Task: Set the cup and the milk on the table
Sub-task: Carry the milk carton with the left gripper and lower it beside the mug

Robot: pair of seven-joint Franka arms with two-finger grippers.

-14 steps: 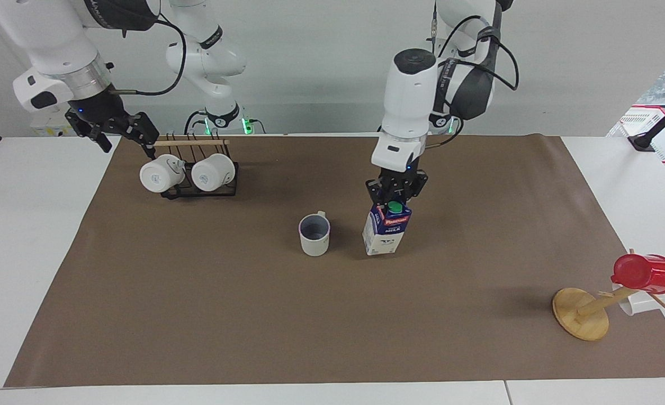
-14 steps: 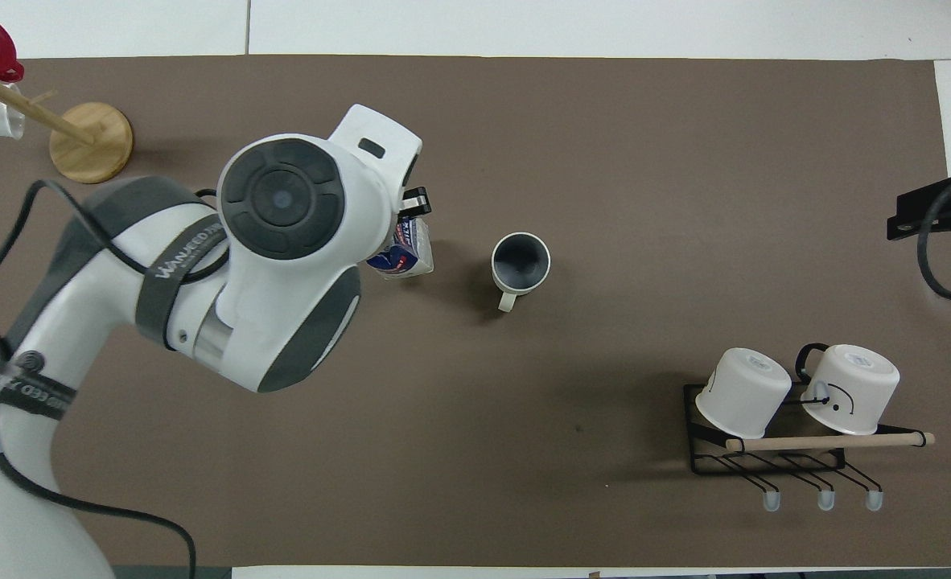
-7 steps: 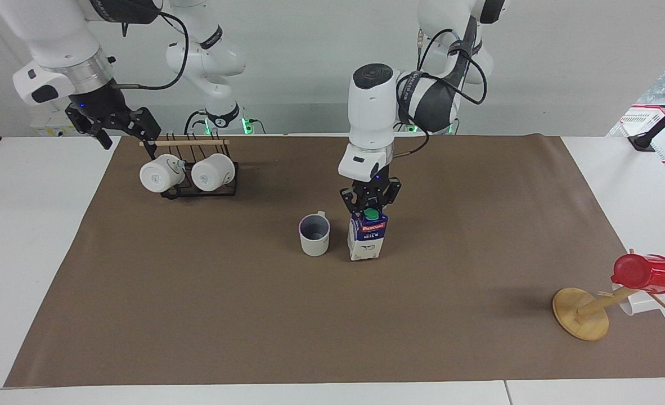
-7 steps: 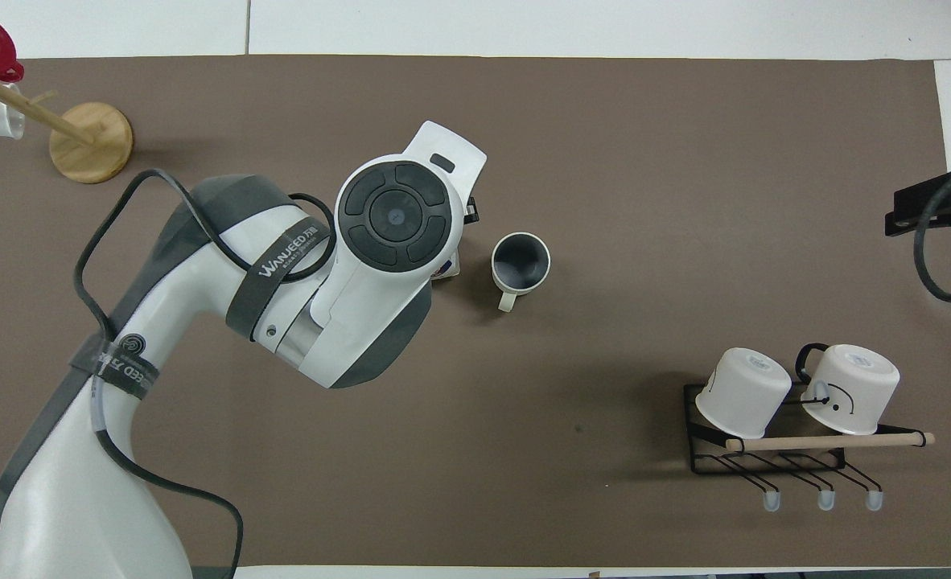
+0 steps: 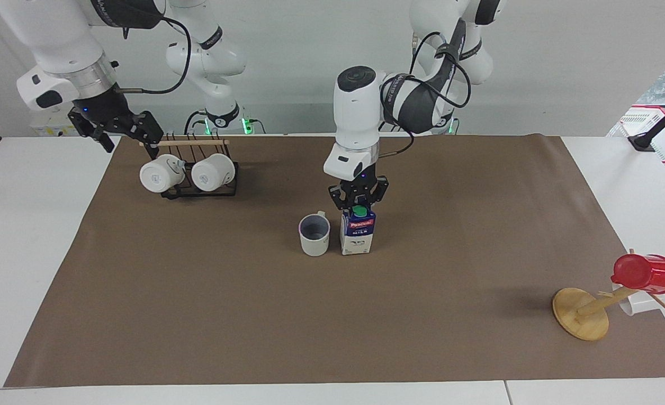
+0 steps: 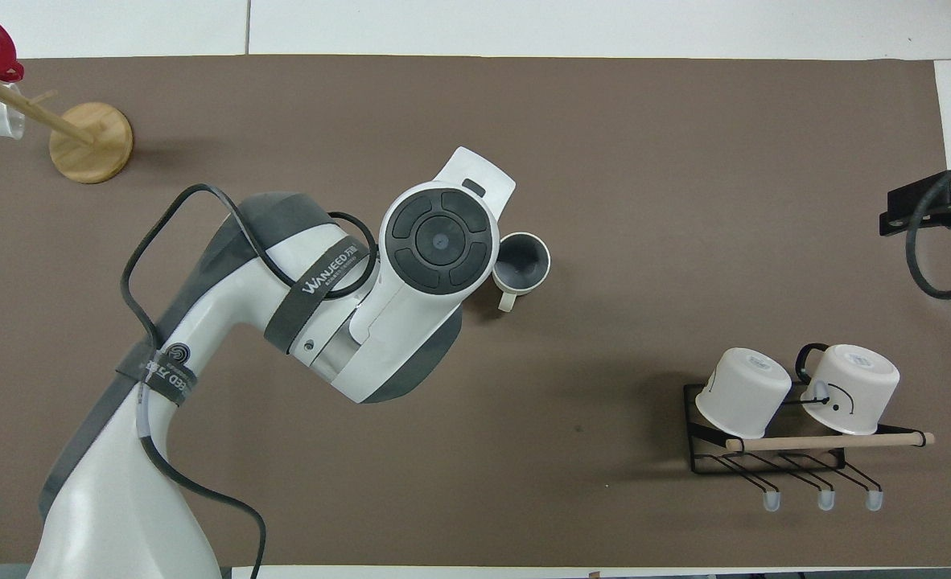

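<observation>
The milk (image 5: 358, 233), a blue and white carton with a green cap, stands upright with its base at the brown paper of the table (image 5: 254, 326). It is close beside the cup (image 5: 314, 235) on the side toward the left arm's end. My left gripper (image 5: 358, 207) comes down from above and is shut on the carton's top ridge. The cup, off-white with a dark inside, stands upright on the paper; it also shows in the overhead view (image 6: 524, 261). There my left arm hides the carton. My right gripper (image 5: 130, 147) hangs open and empty over the table edge beside the mug rack.
A black wire rack (image 5: 197, 188) with two white mugs lies near the robots toward the right arm's end. A wooden mug tree (image 5: 581, 318) with a red mug (image 5: 645, 274) stands toward the left arm's end, far from the robots.
My left gripper has carried the milk toward the right arm's end, beside the cup, and the carton now stands straight. My right gripper has hardly moved.
</observation>
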